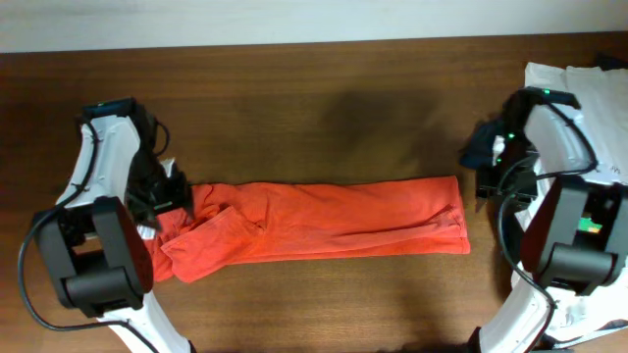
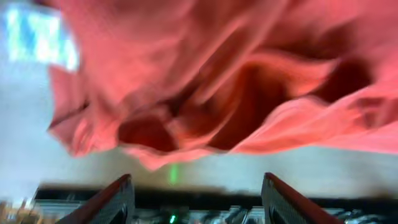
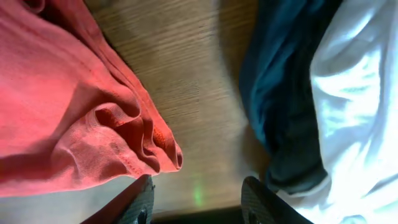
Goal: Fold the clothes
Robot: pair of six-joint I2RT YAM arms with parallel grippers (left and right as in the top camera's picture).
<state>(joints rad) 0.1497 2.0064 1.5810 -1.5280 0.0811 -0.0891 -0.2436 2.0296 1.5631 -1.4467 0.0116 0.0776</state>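
The wooden table (image 1: 324, 108) carries one orange garment (image 1: 334, 221), which lies across the middle as a long narrow band. It seems to be folded along its length already. Its left end is crumpled and partly turned over on itself, so the shorter folds are, in my judgement, not yet finished.

At the right edge lies a heap of white clothes (image 1: 589, 88) with a dark blue cloth (image 3: 292, 93) against it. Both look unfolded and probably wait for their turn.

The left gripper (image 2: 198, 183) is at the crumpled end with its fingers spread apart. The orange cloth, blurred, is in front of them and not between them. The right gripper (image 3: 198, 186) is also spread, over bare wood, just beside the garment's right corner and holding nothing.
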